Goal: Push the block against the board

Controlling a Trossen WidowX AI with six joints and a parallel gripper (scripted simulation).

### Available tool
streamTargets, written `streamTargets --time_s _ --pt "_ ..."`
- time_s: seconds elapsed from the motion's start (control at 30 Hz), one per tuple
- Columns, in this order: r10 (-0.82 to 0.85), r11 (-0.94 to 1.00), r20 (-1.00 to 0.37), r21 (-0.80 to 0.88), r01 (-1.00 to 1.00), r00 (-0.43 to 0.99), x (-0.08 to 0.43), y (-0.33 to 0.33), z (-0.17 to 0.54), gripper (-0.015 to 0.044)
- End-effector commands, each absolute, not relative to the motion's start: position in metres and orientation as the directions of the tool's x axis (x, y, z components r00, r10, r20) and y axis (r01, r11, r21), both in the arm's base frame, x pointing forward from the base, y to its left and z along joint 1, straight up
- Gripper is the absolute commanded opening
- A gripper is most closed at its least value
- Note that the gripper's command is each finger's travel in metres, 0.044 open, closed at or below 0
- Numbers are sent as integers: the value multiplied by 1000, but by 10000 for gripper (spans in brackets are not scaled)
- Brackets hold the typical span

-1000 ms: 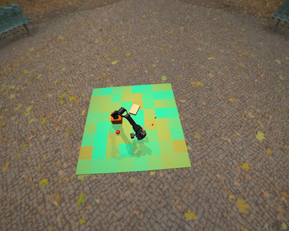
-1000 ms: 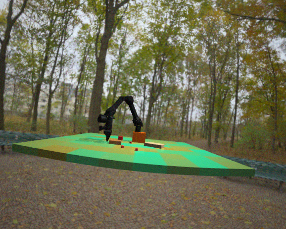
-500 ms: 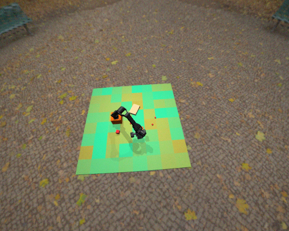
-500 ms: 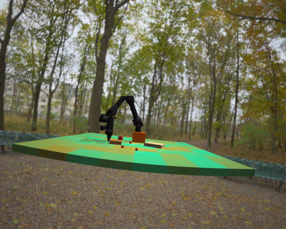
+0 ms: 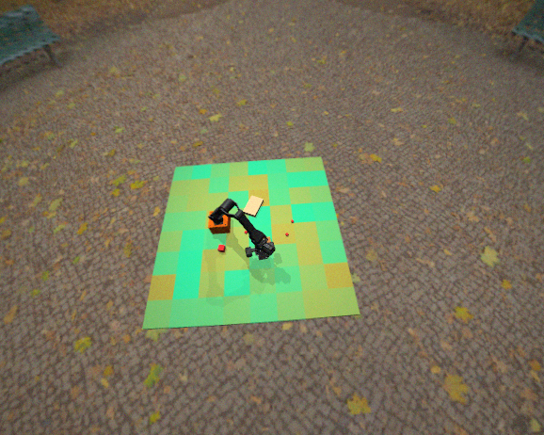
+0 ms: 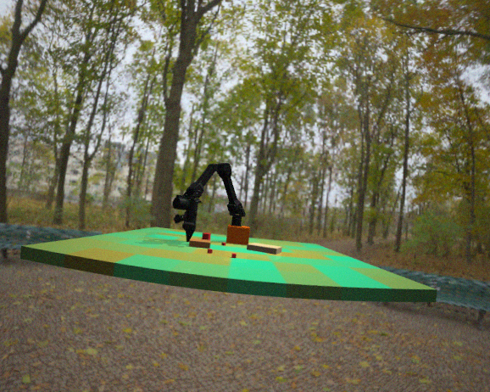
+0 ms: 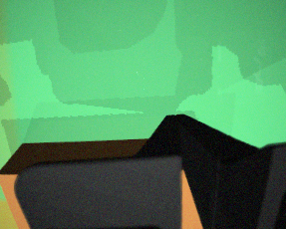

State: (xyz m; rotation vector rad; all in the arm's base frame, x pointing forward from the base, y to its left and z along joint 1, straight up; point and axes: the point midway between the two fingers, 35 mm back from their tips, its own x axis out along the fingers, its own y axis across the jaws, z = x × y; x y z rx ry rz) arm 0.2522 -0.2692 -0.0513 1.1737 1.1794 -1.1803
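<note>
The square block (image 5: 268,240) (image 6: 199,243) (image 7: 10,194) is orange-brown and lies flat on the mat, mostly hidden by the arm in the top view. The board (image 5: 253,205) (image 6: 264,249) is pale wood, flat, and lies apart from the block, farther back in the top view. My gripper (image 6: 189,240) (image 7: 174,123) is shut and empty. It points down, with its tips low beside the block's dark side face, on the side away from the board. Whether they touch the block I cannot tell. In the wrist view the fingers hide part of the block.
The orange arm base (image 5: 219,226) (image 6: 238,235) stands left of the board in the top view. A larger red cube (image 5: 221,248) (image 6: 206,236) lies in front of the base. Small red cubes (image 5: 287,234) (image 6: 234,255) lie on the patchwork mat (image 5: 199,311) (image 6: 255,276).
</note>
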Motion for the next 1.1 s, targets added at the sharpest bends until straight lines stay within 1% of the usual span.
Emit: streamTargets --time_s 0.0,1.07 --pt "-18 33 -1000 21 999 21 251 -260 -55 0" --pt "-16 33 -1000 21 999 22 254 -230 -56 0"
